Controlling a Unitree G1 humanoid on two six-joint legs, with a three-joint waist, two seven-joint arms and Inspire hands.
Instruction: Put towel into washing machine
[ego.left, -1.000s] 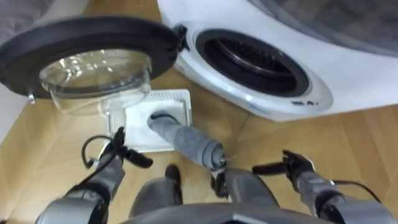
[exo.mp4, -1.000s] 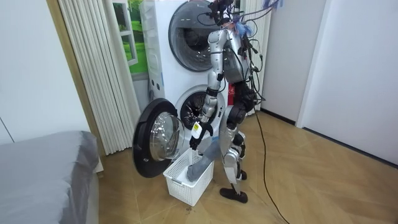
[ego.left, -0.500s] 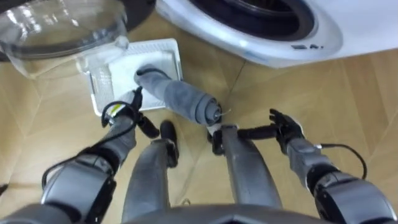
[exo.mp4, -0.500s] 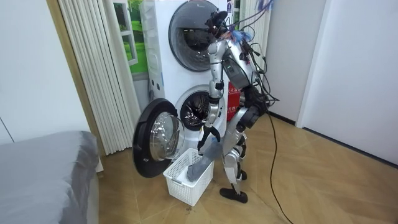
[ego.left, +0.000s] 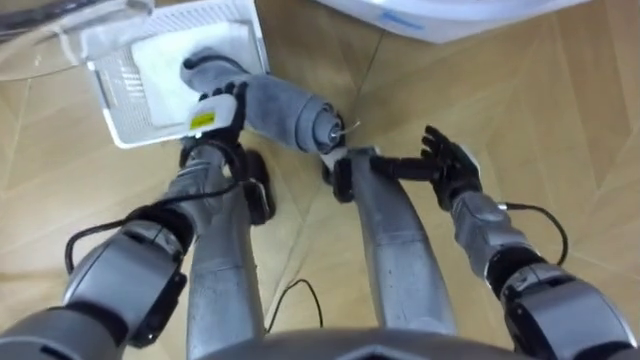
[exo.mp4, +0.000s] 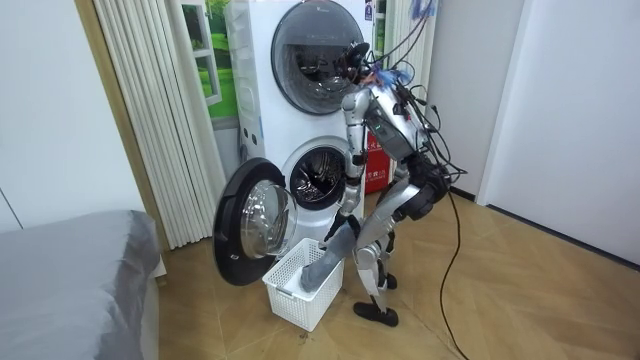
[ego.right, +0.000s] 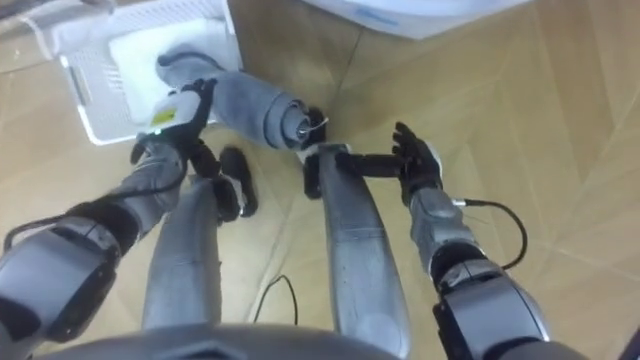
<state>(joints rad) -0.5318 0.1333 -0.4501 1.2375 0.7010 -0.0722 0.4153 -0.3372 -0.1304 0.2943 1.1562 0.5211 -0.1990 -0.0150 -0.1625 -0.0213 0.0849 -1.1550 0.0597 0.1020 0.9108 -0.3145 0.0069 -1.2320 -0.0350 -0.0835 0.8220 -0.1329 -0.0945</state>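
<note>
A grey rolled towel (ego.left: 285, 108) leans out of a white basket (ego.left: 125, 135) on the wooden floor, its free end pointing toward me. My left hand (ego.left: 213, 118) reaches over the basket's near rim, its straight fingers lying against the towel's lower part. My right hand (ego.left: 450, 168) hangs open over the floor to the right, fingers spread and holding nothing. In the room view I bend forward over the basket (exo.mp4: 298, 292) and towel (exo.mp4: 325, 265), in front of the lower washing machine's open drum (exo.mp4: 318, 178).
The washing machine's white front (ego.left: 450, 15) runs along the top edge. Its round glass door (exo.mp4: 250, 222) stands swung open on the room view's left, beside the basket. A second machine is stacked above. Wooden floor lies free to my right.
I have bent further forward, so the eye view has tipped down and the drum has slid out of the top. My left hand has moved down to the towel.
</note>
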